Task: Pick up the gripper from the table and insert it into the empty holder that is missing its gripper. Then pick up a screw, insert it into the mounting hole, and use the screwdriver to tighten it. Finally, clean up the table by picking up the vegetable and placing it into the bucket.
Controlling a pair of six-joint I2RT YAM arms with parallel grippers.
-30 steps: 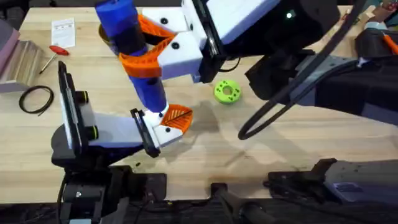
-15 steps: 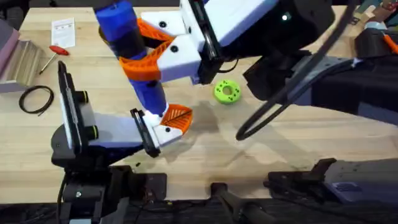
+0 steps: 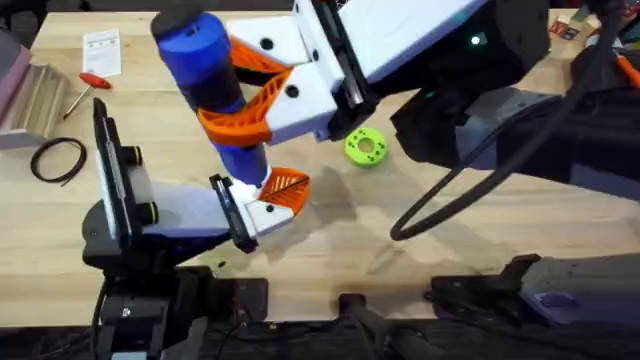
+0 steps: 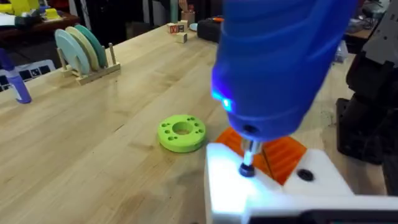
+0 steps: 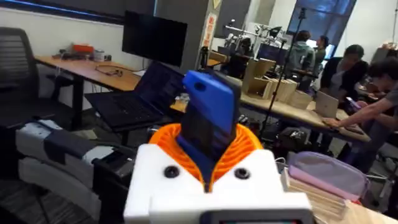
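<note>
My right gripper [image 3: 238,112] [image 5: 208,152], white with orange pads, is shut on the blue screwdriver [image 3: 212,85] [image 5: 210,109], which stands nearly upright. In the left wrist view the screwdriver [image 4: 280,62] glows blue, and its metal bit [image 4: 249,152] rests on a dark screw [image 4: 247,169] in the white holder [image 4: 267,196]. The orange gripper [image 3: 287,188] [image 4: 285,152] sits in that holder [image 3: 262,212]. The holder is part of my left gripper [image 3: 235,212]. The vegetable and the bucket are out of view.
A green disc with holes [image 3: 365,147] [image 4: 181,132] lies just right of the holder. At the far left are a red-handled screwdriver [image 3: 92,82], a paper card [image 3: 102,52] and a black cable loop [image 3: 58,158]. A plate rack [image 4: 81,46] stands farther off.
My right gripper has shifted slightly right and the screwdriver's upper end has come a little lower. Its tip stays on the holder. The left arm has not moved.
</note>
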